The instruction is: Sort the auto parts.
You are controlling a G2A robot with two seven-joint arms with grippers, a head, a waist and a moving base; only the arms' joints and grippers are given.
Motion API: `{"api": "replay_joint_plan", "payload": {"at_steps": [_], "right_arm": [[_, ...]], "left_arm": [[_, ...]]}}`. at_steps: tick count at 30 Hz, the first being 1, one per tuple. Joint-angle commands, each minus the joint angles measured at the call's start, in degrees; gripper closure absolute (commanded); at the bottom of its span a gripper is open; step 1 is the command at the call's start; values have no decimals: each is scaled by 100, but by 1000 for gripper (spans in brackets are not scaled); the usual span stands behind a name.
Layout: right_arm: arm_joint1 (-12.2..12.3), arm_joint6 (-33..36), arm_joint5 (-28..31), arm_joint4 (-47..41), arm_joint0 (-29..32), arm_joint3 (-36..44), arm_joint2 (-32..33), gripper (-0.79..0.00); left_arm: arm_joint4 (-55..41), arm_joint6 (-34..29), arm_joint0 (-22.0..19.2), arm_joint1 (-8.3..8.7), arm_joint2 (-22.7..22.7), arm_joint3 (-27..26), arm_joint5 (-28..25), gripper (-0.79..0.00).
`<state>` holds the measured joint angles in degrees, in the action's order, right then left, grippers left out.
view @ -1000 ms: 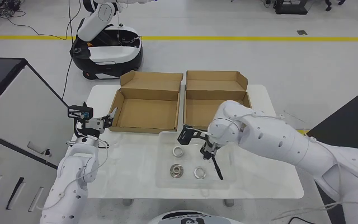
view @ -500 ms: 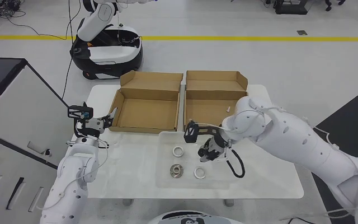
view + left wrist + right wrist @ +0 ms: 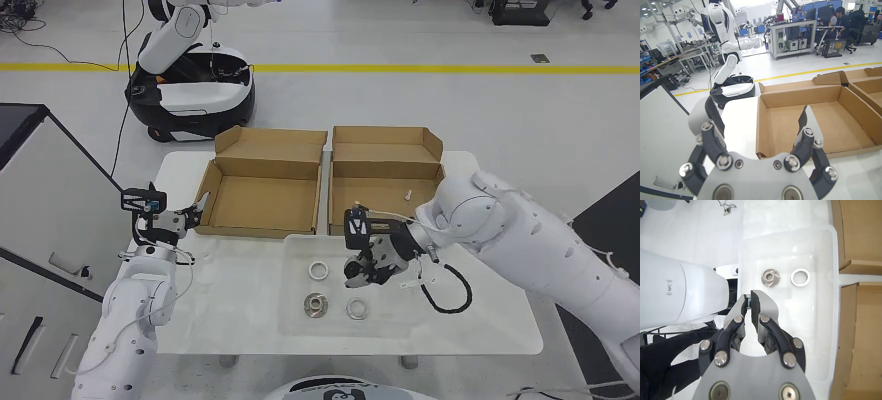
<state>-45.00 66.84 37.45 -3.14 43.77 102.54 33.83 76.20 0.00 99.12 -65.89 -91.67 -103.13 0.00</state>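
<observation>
- A small bolt (image 3: 748,301) is clamped between the fingertips of the right gripper (image 3: 748,298) and held over the clear tray (image 3: 834,256), presumably so that it can be carried to a box.
- A ring (image 3: 800,277) and a flanged hub (image 3: 770,278) are seen lying in the tray, not yet sorted.
- A similar small part (image 3: 407,193) is seen in the right box (image 3: 385,205), so that box is judged to be the bolt's destination.
- The left gripper (image 3: 757,106) is held spread apart beside the left box (image 3: 810,123), above the counter (image 3: 240,290).
- No labels are made out on the parts or boxes.
</observation>
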Motion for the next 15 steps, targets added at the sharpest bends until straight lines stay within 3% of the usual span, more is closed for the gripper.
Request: {"api": "replay_joint_plan", "payload": {"at_steps": [1, 15], "right_arm": [[75, -276, 276, -93, 31, -37, -40, 0], [829, -2055, 2055, -101, -204, -733, -586, 0]], "left_arm": [[0, 0, 0, 0, 0, 0, 0, -785], [0, 0, 0, 0, 0, 0, 0, -785]]}}
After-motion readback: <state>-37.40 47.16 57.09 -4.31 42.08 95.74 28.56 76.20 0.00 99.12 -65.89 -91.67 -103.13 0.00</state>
